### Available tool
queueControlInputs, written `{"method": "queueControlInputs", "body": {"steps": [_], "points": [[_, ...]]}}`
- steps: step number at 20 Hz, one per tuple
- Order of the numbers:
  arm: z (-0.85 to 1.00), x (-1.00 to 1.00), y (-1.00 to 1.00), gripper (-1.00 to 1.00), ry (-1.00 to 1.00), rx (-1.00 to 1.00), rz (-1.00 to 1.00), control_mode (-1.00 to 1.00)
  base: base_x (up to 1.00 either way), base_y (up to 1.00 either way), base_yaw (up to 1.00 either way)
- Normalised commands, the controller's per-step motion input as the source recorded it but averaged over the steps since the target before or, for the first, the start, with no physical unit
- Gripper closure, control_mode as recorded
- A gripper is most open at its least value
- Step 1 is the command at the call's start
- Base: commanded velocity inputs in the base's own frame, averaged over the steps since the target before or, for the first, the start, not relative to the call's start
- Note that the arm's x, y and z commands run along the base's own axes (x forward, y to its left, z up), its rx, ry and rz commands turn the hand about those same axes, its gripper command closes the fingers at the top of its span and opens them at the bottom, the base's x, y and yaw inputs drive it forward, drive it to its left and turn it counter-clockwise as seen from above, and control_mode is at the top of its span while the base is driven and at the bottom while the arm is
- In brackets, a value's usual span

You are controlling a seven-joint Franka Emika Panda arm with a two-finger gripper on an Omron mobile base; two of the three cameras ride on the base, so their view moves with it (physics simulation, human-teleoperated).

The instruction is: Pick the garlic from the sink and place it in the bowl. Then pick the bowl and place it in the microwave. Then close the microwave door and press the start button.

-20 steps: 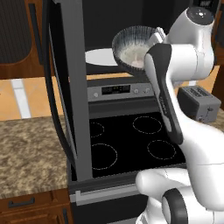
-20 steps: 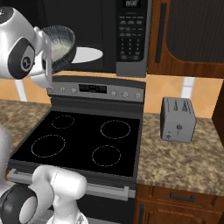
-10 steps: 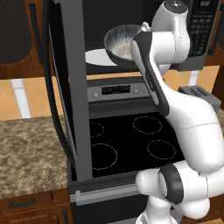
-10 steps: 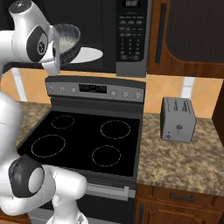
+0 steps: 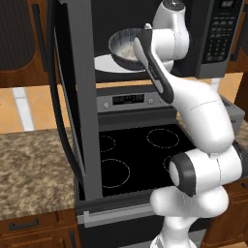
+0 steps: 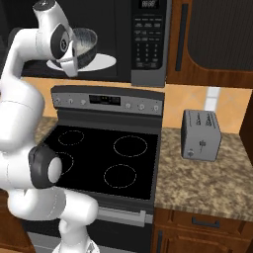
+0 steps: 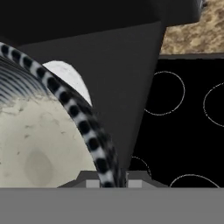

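Microwave door (image 5: 72,97) hangs wide open on the left. I've got the bowl (image 5: 125,47) up at the microwave (image 6: 148,39) mouth, above the white turntable (image 6: 101,62), not set down yet. Tool (image 7: 107,181) is clenched on the bowl's rim (image 7: 83,122). Can't spot the garlic in the bowl's pale inside from here, so I can't confirm it. My read: bowl-carry nearly done. Left: set bowl down, let go, shut door, press start on the right-hand panel (image 6: 148,44).
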Motion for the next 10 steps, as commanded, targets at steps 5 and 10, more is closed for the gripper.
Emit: {"method": "queueControlInputs", "body": {"steps": [5,10], "points": [[-0.16,0.62,0.19,1.0,0.0,0.0,0.04,-1.0,0.0,0.0,0.0],[-0.23,0.45,0.13,1.0,0.0,0.0,0.03,-1.0,0.0,0.0,0.0]]}}
